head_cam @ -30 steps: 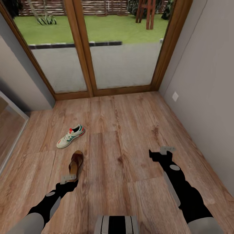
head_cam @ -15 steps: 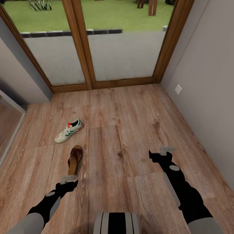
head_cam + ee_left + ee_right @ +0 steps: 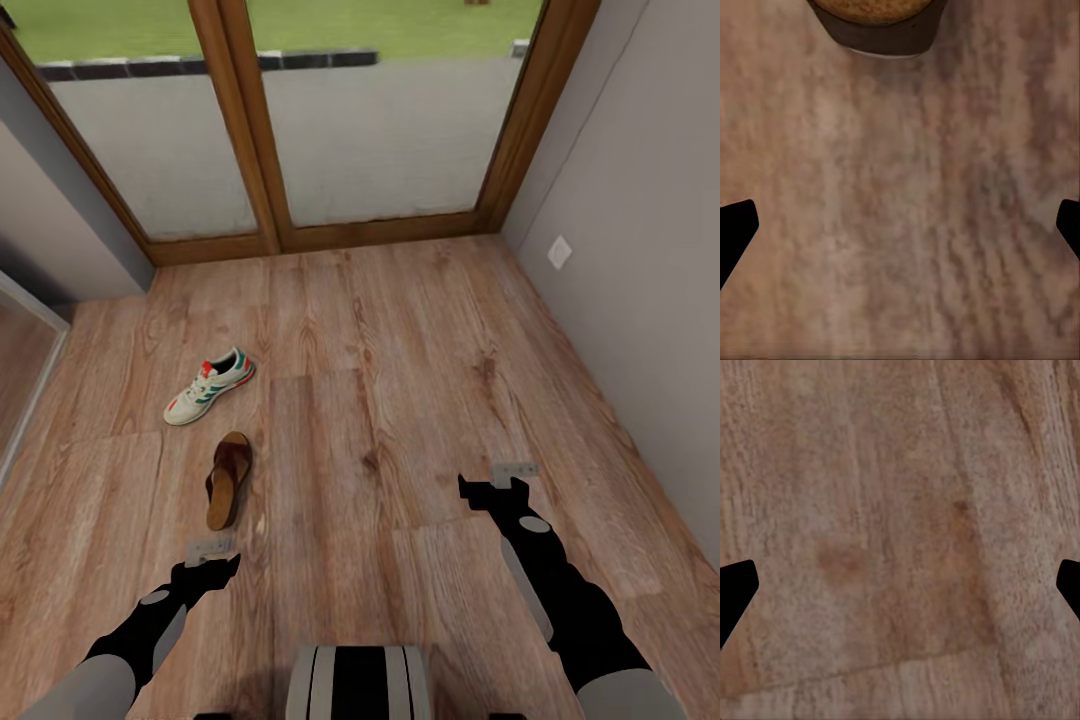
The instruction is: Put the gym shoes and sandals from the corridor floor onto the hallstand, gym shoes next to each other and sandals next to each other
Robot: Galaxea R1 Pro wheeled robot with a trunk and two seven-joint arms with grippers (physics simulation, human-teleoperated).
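One cream-white gym shoe (image 3: 209, 386) with green stripes and red-orange patches lies on the corridor floor (image 3: 380, 400) at the left. A dark brown sandal (image 3: 228, 479) with a tan footbed lies just nearer to me. My left gripper (image 3: 211, 557) hangs open over the floor a little short of the sandal's heel; that heel (image 3: 874, 22) appears at the edge of the left wrist view. Over bare planks (image 3: 900, 532) on the right, my right gripper (image 3: 497, 478) is open and holds nothing. The hallstand is out of view.
Glass patio doors (image 3: 370, 120) in brown wooden frames close the far end of the corridor. A grey wall (image 3: 650, 250) with a white socket plate (image 3: 559, 252) runs along the right. A mirrored panel edge (image 3: 25, 370) stands at the left.
The whole head view has shifted: doors, floor and shoes have slid up the picture, so the camera has moved. The sandal now lies clear ahead of the left gripper. Both arms keep their pose.
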